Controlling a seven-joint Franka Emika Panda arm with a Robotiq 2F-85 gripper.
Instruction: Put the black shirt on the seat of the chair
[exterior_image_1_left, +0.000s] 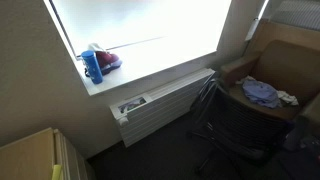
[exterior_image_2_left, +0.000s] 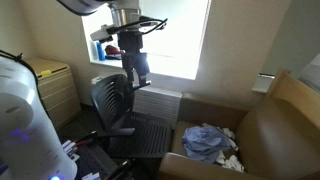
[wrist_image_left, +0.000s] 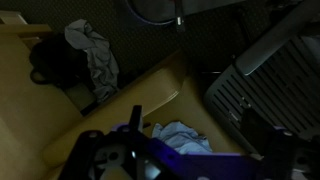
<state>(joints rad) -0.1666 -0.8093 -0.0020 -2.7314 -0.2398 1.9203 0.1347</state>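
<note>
Over by the window, in an exterior view: windowsill (exterior_image_1_left: 150, 75) with a blue bottle (exterior_image_1_left: 92, 66) at 9 o'clock and a red item (exterior_image_1_left: 109, 60) touching it. Radiator (exterior_image_1_left: 170, 97) sits below the sill. The panel (exterior_image_1_left: 133, 103) on its end has markings too small to read. Black office chair (exterior_image_1_left: 228, 120) is at 4 o'clock. Tan armchair (exterior_image_1_left: 290, 60) at 3 o'clock holds a clothes pile (exterior_image_1_left: 262, 93), bluish and white.

In an exterior view: my gripper (exterior_image_2_left: 141, 72) hangs at 11 o'clock, above the black office chair backrest. It's fully open and holds nothing. Clothes pile is at 5 o'clock on the tan armchair.

Wrist view, dim: black shirt (wrist_image_left: 48, 65) reads as a dark lump at 10 o'clock on the tan armchair, touching a pale garment (wrist_image_left: 92, 48). Bluish cloth (wrist_image_left: 185, 135) is at 6 o'clock.
</note>
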